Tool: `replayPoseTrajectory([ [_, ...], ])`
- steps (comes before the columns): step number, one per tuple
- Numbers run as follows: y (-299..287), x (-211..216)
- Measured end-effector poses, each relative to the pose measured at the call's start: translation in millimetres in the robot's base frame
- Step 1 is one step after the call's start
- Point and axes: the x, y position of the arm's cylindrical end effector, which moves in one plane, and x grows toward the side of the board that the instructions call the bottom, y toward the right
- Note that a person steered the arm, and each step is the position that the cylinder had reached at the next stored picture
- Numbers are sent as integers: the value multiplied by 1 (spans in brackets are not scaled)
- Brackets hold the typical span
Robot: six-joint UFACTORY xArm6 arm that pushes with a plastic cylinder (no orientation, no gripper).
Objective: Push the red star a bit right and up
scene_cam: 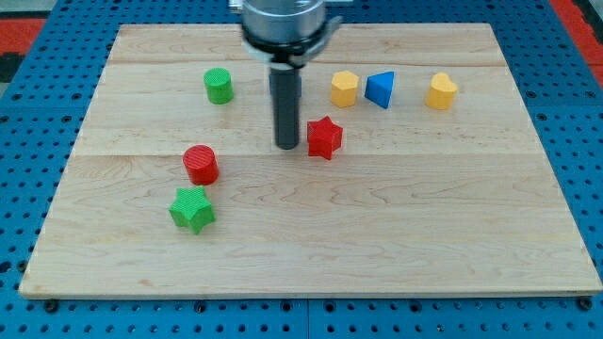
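The red star (324,137) lies on the wooden board (396,226) a little above the board's middle. My tip (286,146) stands just to the star's left, close beside it; I cannot tell whether they touch. The dark rod rises from the tip to the arm's grey head at the view's top.
A red cylinder (201,164) and a green star (192,209) lie at the lower left. A green cylinder (219,86) lies at the upper left. A yellow block (345,88), a blue triangular block (380,89) and another yellow block (441,91) line the upper right.
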Motion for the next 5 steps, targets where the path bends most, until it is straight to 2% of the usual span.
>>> replayPoseTrajectory([
  [1, 23, 22],
  [3, 40, 3],
  [4, 46, 43],
  [5, 84, 46],
])
